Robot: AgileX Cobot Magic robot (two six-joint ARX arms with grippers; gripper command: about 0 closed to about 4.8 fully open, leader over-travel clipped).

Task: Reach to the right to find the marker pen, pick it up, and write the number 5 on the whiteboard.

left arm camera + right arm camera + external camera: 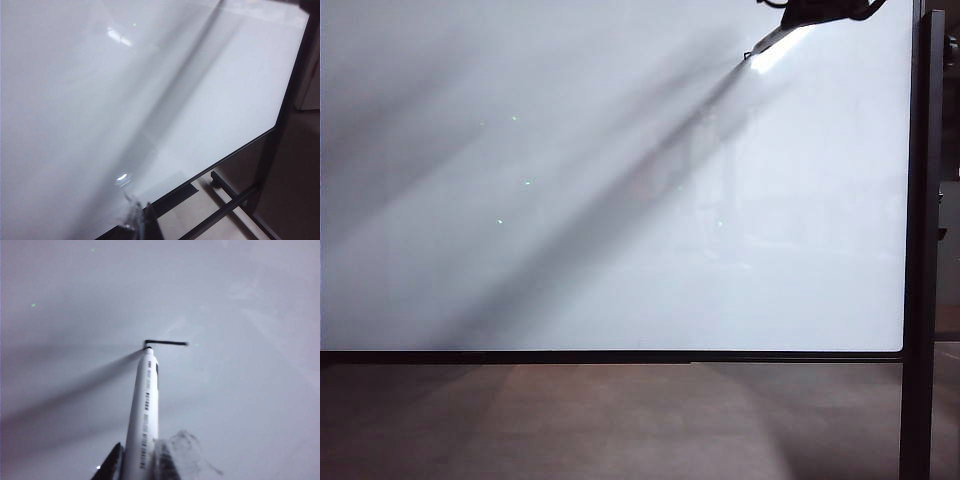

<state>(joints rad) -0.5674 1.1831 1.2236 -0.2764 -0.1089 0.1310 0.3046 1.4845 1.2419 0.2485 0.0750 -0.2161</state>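
Whiteboard [570, 200] fills nearly the whole exterior view: glossy white panel, thin black frame along its bottom and right edges, dark upright post [918, 300] on the right, brownish floor [620, 420] below. Broad grey shadows run diagonally across the panel toward its top right corner, plus a few tiny green specks. Right gripper [810, 14] pokes in at the top right of the exterior view, only its dark lower part visible, close to the board. In the right wrist view the right gripper [134, 462] has its fingers closed around the marker pen [144, 410], dark fingers [111, 465] pinching the barrel low down. Pen is a slim white barrel with printed dark text, pointing at the board, tip touching the surface. In the exterior view the marker pen [775, 40] shows as a short grey sliver under the gripper, tip on the board near the top right corner. Left gripper [137, 220] shows only as a blurry dark and translucent bit at the edge of the left wrist view, near the board's lower frame; open or closed, cannot tell. Smallest thing: the number 5 [165, 343], so far only one short black line with a small downward hook at the end where the pen tip sits.
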